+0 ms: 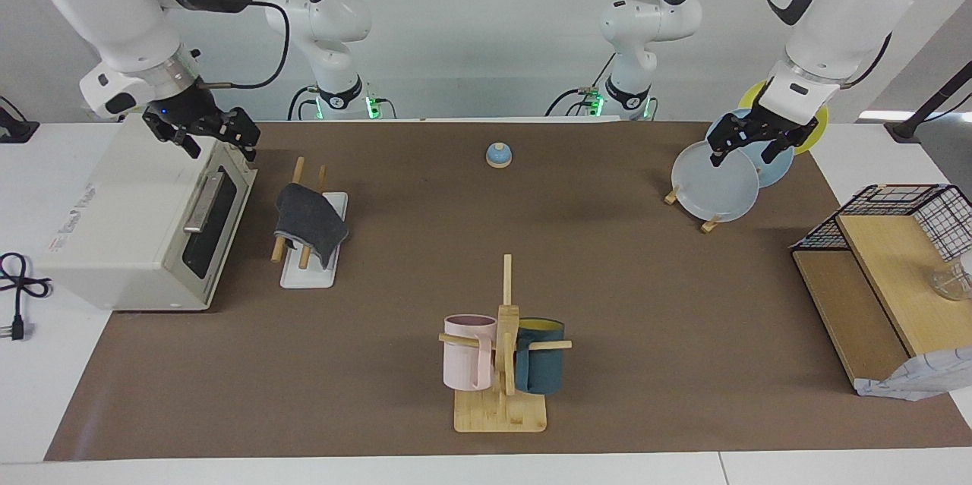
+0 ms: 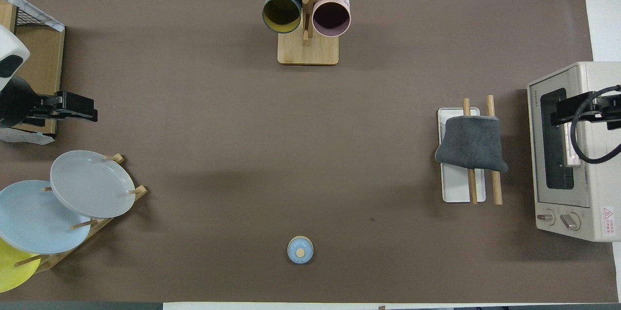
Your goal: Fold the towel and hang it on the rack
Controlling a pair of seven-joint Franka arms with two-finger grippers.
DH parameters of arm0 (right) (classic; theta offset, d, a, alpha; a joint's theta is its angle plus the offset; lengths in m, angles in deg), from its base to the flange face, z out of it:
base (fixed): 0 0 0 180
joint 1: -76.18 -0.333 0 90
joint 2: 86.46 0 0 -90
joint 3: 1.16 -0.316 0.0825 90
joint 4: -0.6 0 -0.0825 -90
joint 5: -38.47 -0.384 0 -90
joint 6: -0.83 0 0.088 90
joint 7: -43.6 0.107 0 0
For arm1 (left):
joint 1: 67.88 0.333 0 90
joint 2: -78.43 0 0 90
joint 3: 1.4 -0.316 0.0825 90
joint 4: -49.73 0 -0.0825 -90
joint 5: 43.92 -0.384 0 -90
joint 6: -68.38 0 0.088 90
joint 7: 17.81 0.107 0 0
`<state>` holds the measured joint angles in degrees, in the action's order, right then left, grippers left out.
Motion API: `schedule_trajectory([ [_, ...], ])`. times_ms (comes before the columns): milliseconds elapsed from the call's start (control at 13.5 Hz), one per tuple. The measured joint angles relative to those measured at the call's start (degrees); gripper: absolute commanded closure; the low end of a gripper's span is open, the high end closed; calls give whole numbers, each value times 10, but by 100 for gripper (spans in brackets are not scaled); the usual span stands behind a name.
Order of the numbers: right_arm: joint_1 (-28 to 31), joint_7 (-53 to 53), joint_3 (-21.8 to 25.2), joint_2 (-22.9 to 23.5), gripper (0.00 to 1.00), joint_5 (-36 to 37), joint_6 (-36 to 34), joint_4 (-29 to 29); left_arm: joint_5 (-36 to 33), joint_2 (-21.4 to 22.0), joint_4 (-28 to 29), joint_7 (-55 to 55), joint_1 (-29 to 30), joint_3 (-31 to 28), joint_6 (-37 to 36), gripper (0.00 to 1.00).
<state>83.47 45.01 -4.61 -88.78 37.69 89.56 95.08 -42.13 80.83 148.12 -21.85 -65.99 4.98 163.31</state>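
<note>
Folded dark-grey terry towel (image 1: 310,225) is hanging over the white-based, wooden-rod rack (image 1: 310,266).
Right fingers (image 1: 203,133), spread and empty, are hovering over the toaster oven (image 1: 114,242), nearer it; left fingers (image 1: 752,142), spread, are waiting.

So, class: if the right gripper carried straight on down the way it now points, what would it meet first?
Most likely the toaster oven. The right gripper hangs fingers-down over the oven's top near its door edge, so it would probably land there, not on the towel draped on the rack beside it. Depth is hard to judge.

Toaster oven (image 1: 144,227), mug tree (image 1: 505,363), plates (image 1: 717,185)
</note>
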Motion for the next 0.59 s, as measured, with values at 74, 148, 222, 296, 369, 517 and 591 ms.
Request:
schedule_trajectory([
  [74, -15, 0, 10, 0, 0, 0, -1, 0, 0, 0, 0, 0, 0, 0, 0, 0],
  [148, -37, 0, 27, 1, 0, 0, -1, 0, 0, 0, 0, 0, 0, 0, 0, 0],
  [222, -56, 0, 43, 2, 0, 0, -4, 0, 0, 0, 0, 0, 0, 0, 0, 0],
  [296, -65, 0, 54, 2, 0, 0, -10, 0, 0, 0, 0, 0, 0, 0, 0, 0],
  [369, -66, 0, 60, 2, 0, 0, -10, 0, 0, 0, 0, 0, 0, 0, 0, 0],
  [517, -66, 0, 66, 2, 0, 2, -10, 0, 0, 0, 0, 0, 0, 0, 0, 0],
  [591, -66, 0, 67, 2, 0, 3, -9, 0, 0, 0, 0, 0, 0, 0, 0, 0],
])
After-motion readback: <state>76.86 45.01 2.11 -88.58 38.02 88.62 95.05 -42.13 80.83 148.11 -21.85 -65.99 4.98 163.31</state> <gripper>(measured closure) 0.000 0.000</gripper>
